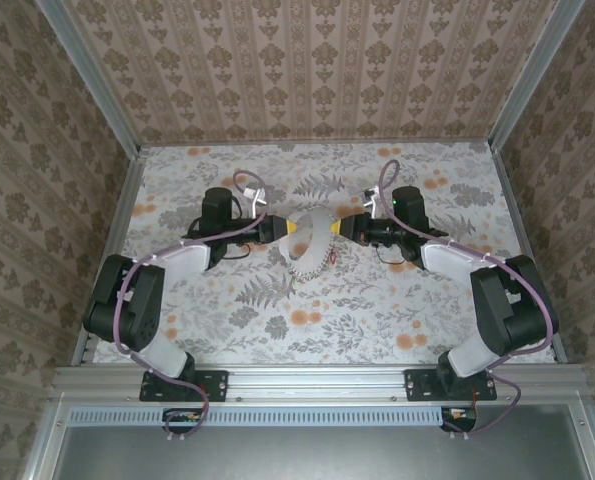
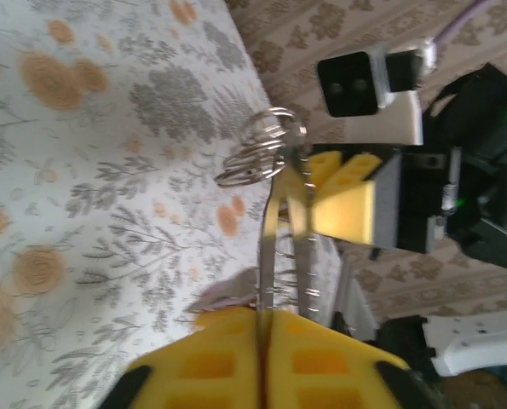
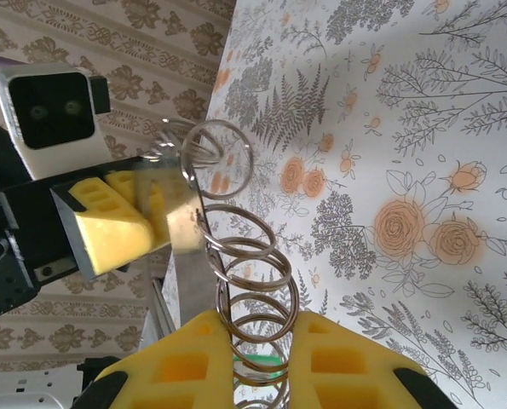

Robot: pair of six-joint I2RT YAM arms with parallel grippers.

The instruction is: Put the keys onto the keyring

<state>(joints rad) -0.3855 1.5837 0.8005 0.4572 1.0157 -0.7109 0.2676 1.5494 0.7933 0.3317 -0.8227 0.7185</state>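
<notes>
**A:** Left gripper (image 2: 262, 345) is clenched on the keyring (image 1: 299, 243). Right gripper (image 3: 255, 341) pinches its far side, so the hoop hangs between them above the table (image 1: 377, 310).

**B:** Danger?

**A:** If the arms pull unevenly, I reckon the thin hoop twists or slips out.

**B:** Count?

**A:** One keyring, one green key (image 3: 268, 362), at least five small rings (image 3: 253, 285).

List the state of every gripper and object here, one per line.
left gripper: shut on the keyring.
right gripper: shut on the chain of rings.
keyring: held above the table between both grippers.
chain of rings: stretched from the right gripper to the keyring.
green key: beyond the right gripper's fingers, mostly hidden; attachment unclear.
</notes>
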